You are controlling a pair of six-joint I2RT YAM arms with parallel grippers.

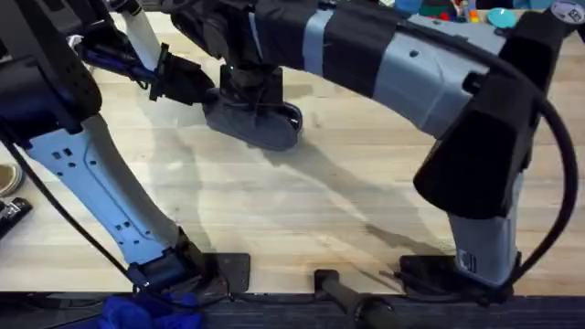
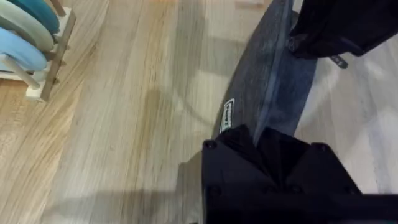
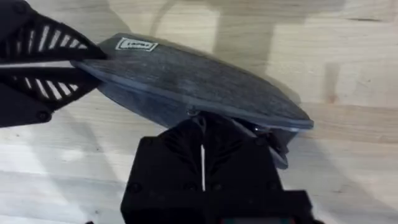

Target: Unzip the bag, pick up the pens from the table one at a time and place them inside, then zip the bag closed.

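The right arm [image 1: 475, 137] rises closest under the overhead camera, large and dark, and reaches across to one bag [image 1: 256, 123]. One blue-grey fabric bag hangs above the worktop [image 1: 302, 210]; its zipper edge faces the right gripper [image 3: 202, 127]. Two grippers hold it, one at an end and one near the middle. The right gripper has its two black fingers pressed together on the bag's long zipper edge, near the middle of that edge. The left gripper [image 2: 267, 146] is clamped on the bag's end, just beside one small white label [image 2: 227, 116] sewn on the fabric. In the right wrist view the left gripper's ribbed fingers [image 3: 43, 46] close over the labelled end of the bag. One wooden rack [image 2: 53, 56] holding blue discs stands well apart from the bag.
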